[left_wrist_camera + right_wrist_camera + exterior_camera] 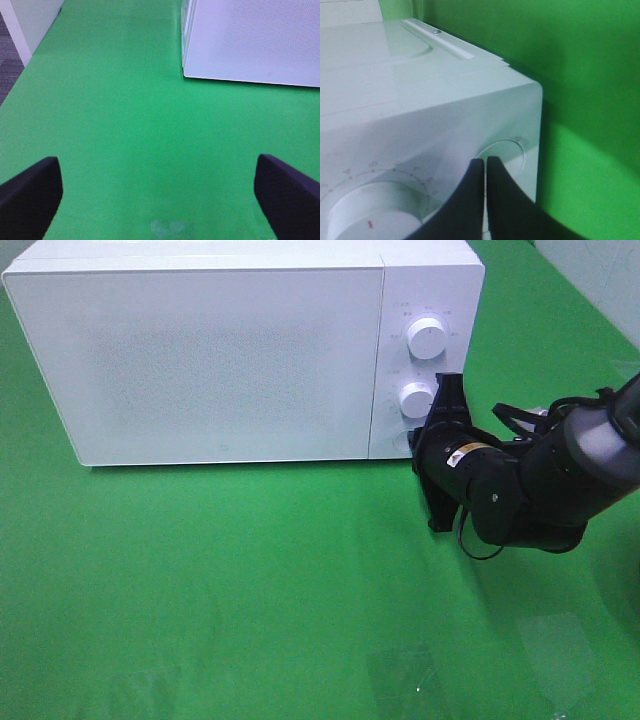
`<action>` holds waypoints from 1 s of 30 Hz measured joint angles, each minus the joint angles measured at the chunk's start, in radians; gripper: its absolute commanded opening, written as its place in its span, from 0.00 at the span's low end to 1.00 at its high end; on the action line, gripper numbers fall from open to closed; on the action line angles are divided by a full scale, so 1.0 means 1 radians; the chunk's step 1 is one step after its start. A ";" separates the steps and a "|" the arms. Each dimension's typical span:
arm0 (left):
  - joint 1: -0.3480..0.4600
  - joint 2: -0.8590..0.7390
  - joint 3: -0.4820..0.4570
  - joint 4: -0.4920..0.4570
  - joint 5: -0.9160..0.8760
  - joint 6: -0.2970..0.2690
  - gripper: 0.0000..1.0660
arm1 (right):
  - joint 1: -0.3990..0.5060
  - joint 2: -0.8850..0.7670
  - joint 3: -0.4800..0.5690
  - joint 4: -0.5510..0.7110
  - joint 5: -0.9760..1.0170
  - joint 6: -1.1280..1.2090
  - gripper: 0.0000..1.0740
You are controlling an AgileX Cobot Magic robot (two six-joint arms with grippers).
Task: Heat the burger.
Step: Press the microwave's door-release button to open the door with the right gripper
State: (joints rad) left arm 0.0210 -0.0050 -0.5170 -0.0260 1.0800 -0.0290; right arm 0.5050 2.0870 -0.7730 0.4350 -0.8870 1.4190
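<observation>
We see the right arm bent in from the desk's (250,590) right edge. The right gripper (485,161) is level, fingers pressed together, tips at one round button (505,150). The left gripper (156,162) is spread wide above the desk. We count one microwave (230,350) at the far edge, door shut, and two knobs: upper dial (427,338), lower dial (416,399). We cannot tell where the burger is.
</observation>
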 measured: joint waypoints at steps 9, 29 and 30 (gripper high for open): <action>0.000 0.000 0.000 0.000 0.000 0.000 0.92 | -0.020 0.015 -0.013 0.000 0.014 -0.022 0.00; 0.000 0.000 0.000 0.000 0.000 0.000 0.92 | -0.022 0.054 -0.053 -0.012 0.029 -0.024 0.00; 0.000 0.000 0.000 0.000 0.000 0.000 0.92 | -0.022 0.055 -0.053 -0.012 0.017 -0.024 0.00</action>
State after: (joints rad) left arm 0.0210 -0.0050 -0.5170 -0.0260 1.0800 -0.0290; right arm 0.4830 2.1420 -0.8260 0.4230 -0.8700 1.3950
